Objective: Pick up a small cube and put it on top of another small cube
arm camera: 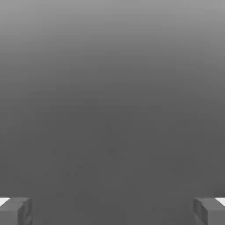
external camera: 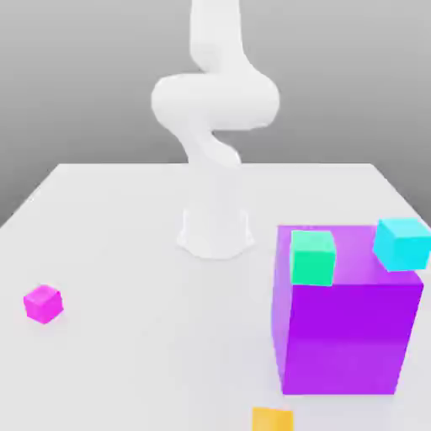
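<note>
Pink, the small cube [external camera: 43, 304] sat alone on the white bench [external camera: 126, 252] at the exterior view's left, well apart from the purple block [external camera: 345, 337], while the jaws stood wide open, empty.

I'm seeing a big purple block [external camera: 347, 337] sitting at lower right on the white table [external camera: 118, 252]. An orange cube [external camera: 272, 419] is lying at the bottom edge, just beside it.

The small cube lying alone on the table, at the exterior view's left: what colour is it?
Bright magenta-pink small cube, plain faces; best in the exterior view.
</note>
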Robot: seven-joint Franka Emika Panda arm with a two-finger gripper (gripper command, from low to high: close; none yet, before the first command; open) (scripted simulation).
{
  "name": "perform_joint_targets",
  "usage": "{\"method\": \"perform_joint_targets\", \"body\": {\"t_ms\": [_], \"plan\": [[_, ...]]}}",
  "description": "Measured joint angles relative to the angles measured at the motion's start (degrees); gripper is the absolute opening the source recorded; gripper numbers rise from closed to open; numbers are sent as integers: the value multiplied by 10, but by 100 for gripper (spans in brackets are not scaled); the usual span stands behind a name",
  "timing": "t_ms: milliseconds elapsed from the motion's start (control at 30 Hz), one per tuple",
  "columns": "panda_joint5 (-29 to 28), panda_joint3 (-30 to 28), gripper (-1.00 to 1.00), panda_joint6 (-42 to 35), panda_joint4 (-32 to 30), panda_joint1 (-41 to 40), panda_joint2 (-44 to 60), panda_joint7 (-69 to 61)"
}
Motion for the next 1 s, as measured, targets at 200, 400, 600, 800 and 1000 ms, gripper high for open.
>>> {"method": "perform_joint_targets", "body": {"t_ms": [200,400,600,800,1000], "plan": [[0,-90,0,73,-57,-30,125,-60],[18,-179,0,143,-112,-63,247,-133],[68,-258,0,212,-166,-113,376,-228],[164,-244,0,282,-201,-192,506,-344],[295,-106,-100,355,-173,-306,612,-447]]}}
